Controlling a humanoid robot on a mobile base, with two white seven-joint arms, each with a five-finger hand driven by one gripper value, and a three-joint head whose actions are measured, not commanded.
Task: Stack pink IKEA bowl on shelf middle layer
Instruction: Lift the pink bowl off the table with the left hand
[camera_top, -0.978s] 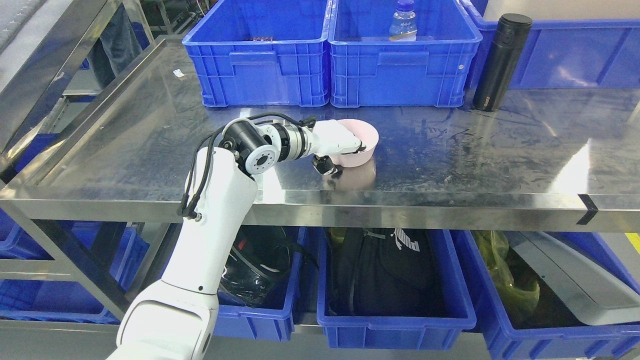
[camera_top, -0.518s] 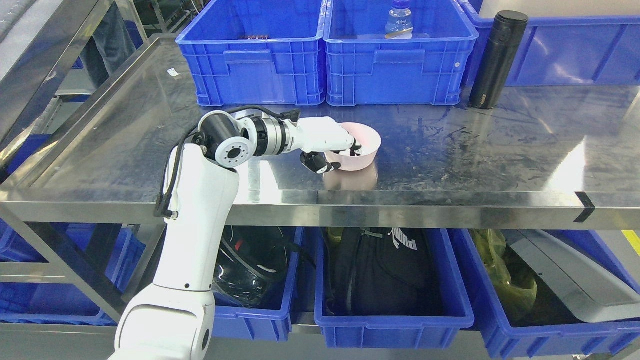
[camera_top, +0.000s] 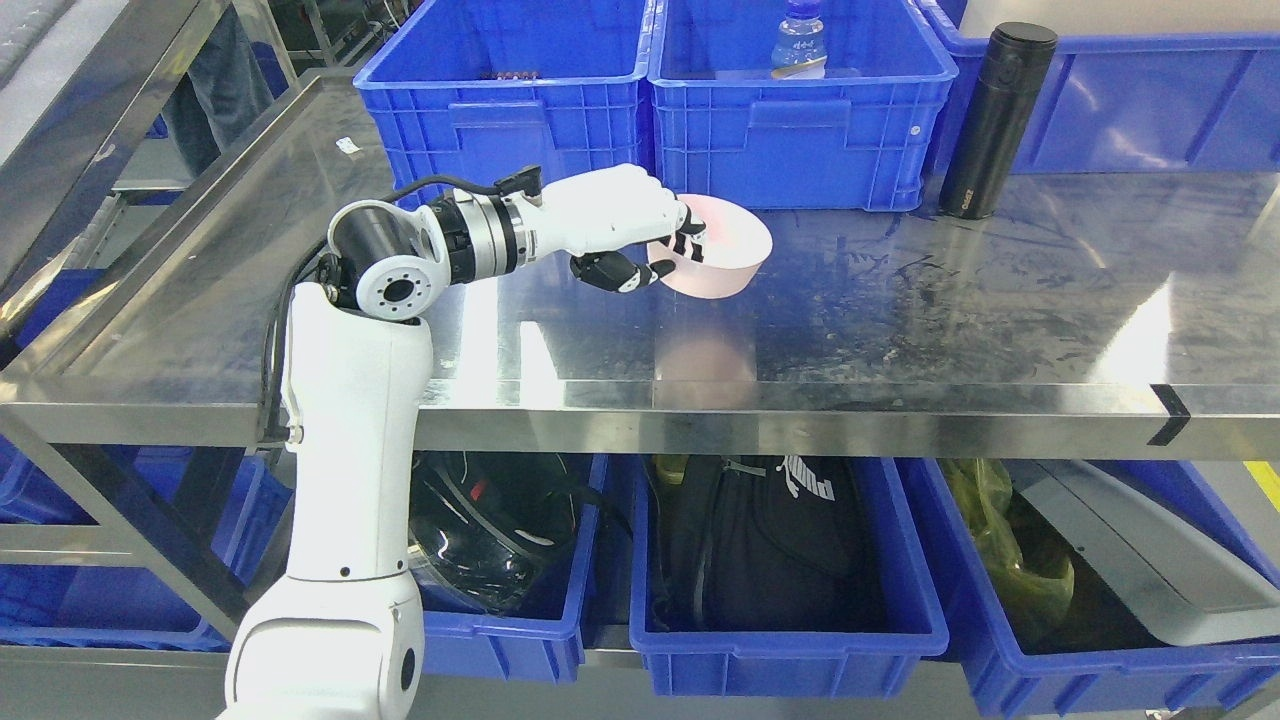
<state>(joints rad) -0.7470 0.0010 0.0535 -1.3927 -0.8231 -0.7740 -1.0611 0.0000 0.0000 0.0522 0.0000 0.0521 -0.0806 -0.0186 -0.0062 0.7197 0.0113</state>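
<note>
The pink bowl (camera_top: 722, 258) is a single shallow round dish of pale, plain pink, tilted with its opening turned toward the far right and lifted clear of the steel shelf (camera_top: 900, 300), its faint pink reflection lying on the metal nearer the front edge. The left hand (camera_top: 640, 240) pinches the bowl's left rim, fingers (camera_top: 688, 240) curled over the inside and the thumb pressed under the outer wall. At the far side stand three blue bins (camera_top: 500, 130), one bottle (camera_top: 798, 45) in the middle bin, and one black flask (camera_top: 995, 120) to the right.
</note>
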